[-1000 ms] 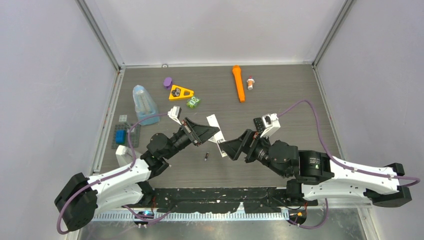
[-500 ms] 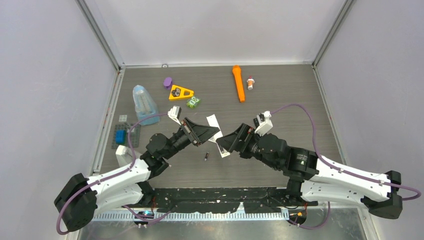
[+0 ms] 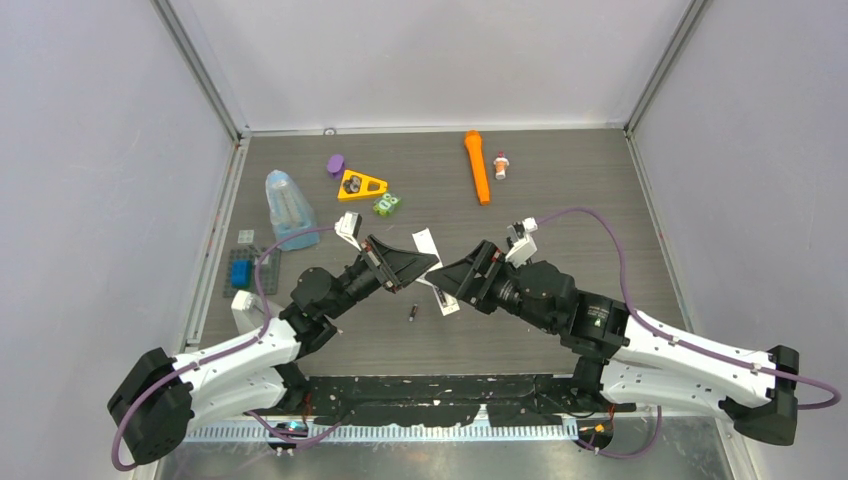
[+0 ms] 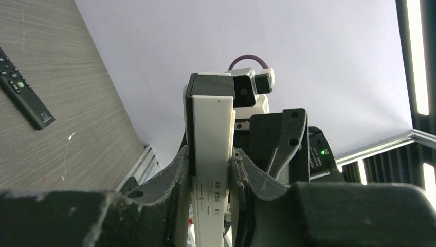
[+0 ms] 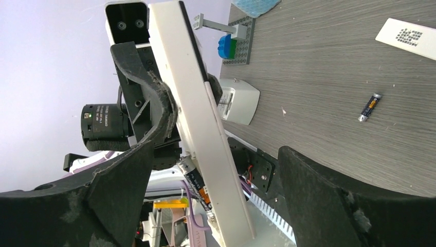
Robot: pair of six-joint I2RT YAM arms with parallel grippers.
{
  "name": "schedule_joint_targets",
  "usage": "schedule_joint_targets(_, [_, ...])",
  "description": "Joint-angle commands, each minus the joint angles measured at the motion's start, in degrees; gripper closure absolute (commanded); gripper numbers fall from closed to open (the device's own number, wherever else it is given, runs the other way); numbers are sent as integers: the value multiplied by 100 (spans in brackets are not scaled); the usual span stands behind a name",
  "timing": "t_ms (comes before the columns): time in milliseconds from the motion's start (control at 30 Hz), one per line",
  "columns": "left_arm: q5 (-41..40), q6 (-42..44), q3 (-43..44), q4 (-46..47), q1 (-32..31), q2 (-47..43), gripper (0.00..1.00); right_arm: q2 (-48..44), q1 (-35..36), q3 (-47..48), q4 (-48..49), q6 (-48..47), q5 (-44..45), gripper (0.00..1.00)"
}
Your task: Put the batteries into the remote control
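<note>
My left gripper (image 3: pixel 425 265) is shut on the white remote control (image 4: pixel 211 149) and holds it off the table, tilted. In the left wrist view its fingers (image 4: pixel 177 172) clamp both long edges. My right gripper (image 3: pixel 448 283) is open, its jaws wide on either side of the remote's free end (image 5: pixel 200 128) without touching it. One dark battery (image 5: pixel 198 188) with an orange band lies against the remote's underside. Another battery (image 3: pixel 412 314) lies loose on the table below the grippers and also shows in the right wrist view (image 5: pixel 369 107).
A white flat cover piece (image 3: pixel 426 241) lies behind the grippers. A black remote (image 4: pixel 23 98) lies on the table. An orange flashlight (image 3: pixel 477 166), yellow triangle (image 3: pixel 361 185), blue bag (image 3: pixel 288 208) and Lego plate (image 3: pixel 241 268) sit further off.
My right arm has reached left and forward, bringing its open jaws around the end of the held remote. The left arm and the loose battery have stayed put.
</note>
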Motion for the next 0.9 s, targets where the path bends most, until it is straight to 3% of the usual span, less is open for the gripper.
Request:
schedule_joint_targets(0, [129,-34,65,464,7,-67,100,-89,-131,-97,393,152,-188,4])
schedule_joint_targets(267, [145,3,71,455,7,-81,100,-69,-265,-284,650,345,-370,0])
schedule_joint_targets(867, [76,2,155,454,7,-69,100,-56,-303,-503,837,488,-650,18])
